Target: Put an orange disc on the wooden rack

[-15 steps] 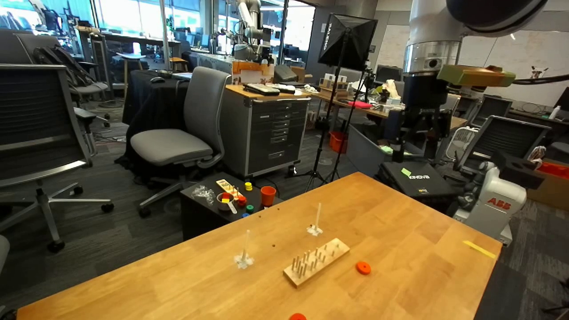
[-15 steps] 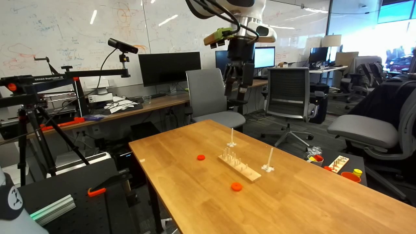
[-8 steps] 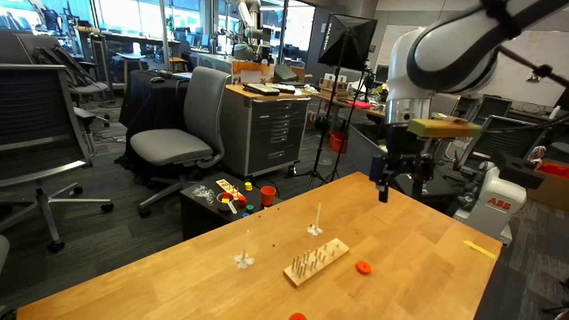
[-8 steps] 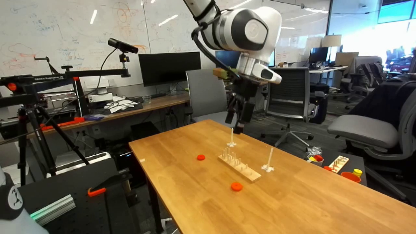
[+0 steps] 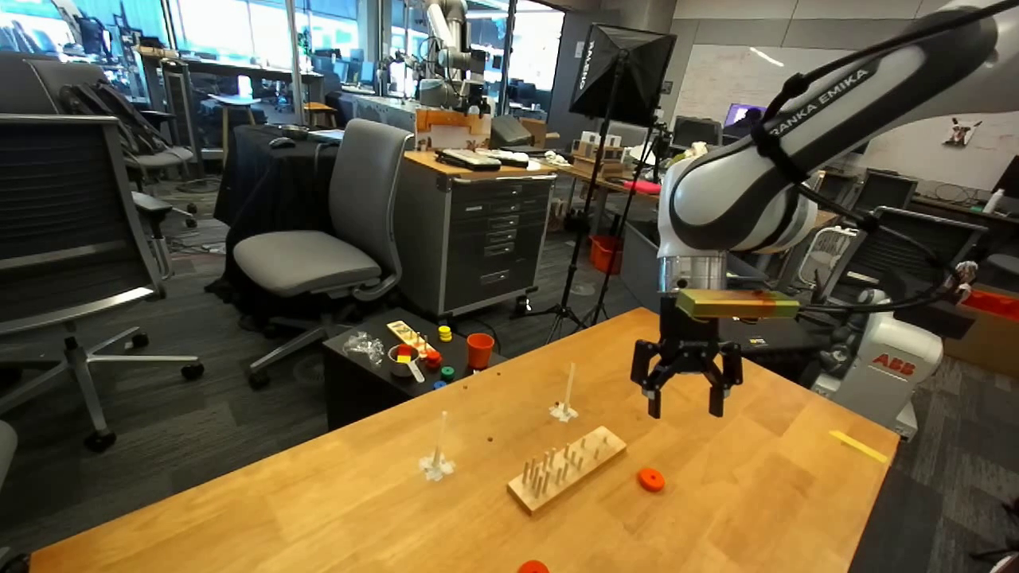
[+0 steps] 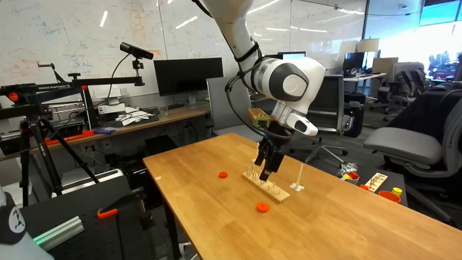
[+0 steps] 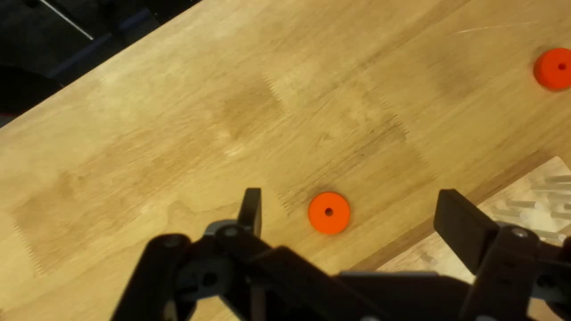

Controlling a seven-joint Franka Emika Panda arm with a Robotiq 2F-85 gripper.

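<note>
Two orange discs with centre holes lie flat on the wooden table. One disc (image 5: 650, 479) (image 6: 262, 207) is beside the rack's sparse-peg end; the other disc (image 5: 533, 567) (image 6: 223, 174) is off its dense-peg end. The wooden rack (image 5: 567, 471) (image 6: 277, 194) is a pale board with several upright pegs and no disc on it. My gripper (image 5: 685, 407) (image 6: 261, 169) is open and empty above the table. In the wrist view, the nearer disc (image 7: 329, 213) shows between the open fingertips (image 7: 350, 200), the second disc (image 7: 555, 69) at the right edge, and the rack (image 7: 419, 258) partly behind the right finger.
Two thin upright posts (image 5: 440, 446) (image 5: 569, 394) stand taped to the table (image 5: 318, 517) behind the rack; one shows plainly in an exterior view (image 6: 299, 177). A low black side table holds an orange cup (image 5: 480, 350) and several coloured pieces. A white ABB arm (image 5: 899, 366) stands beyond the table.
The arm has come almost straight down to above the table, near the rack and nearer disc. The discs and rack have not moved.
</note>
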